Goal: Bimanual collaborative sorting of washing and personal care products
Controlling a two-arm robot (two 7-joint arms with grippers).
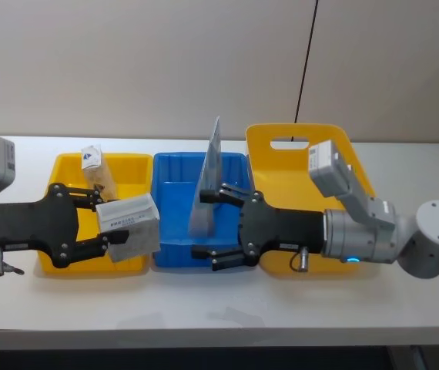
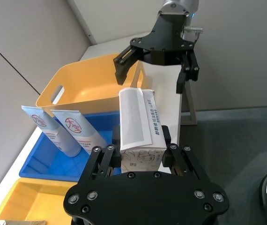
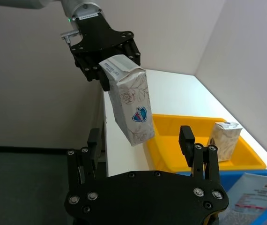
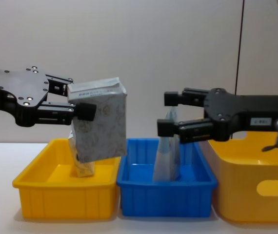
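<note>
Left tool (image 1: 115, 223) clamped on silver-grey pack (image 1: 129, 225); right tool (image 1: 206, 224) spread wide, empty.
The pack hangs tilted over the seam between yellow bin (image 1: 65, 173) and blue bin (image 1: 175, 173). Pale blue pouches (image 2: 70, 136) stand upright in the blue bin near the right tool's fingertips; farther back, a tan pack (image 1: 95, 171) stands in the yellow bin.

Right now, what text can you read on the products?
Silver-grey boxy soft pack, held in left pincer: black side print, too small to read.
Pale blue tapered pouches in blue plastic bin, near open right pincer: red round marks, blurred.
Small tan pack: blue logo, unreadable.
</note>
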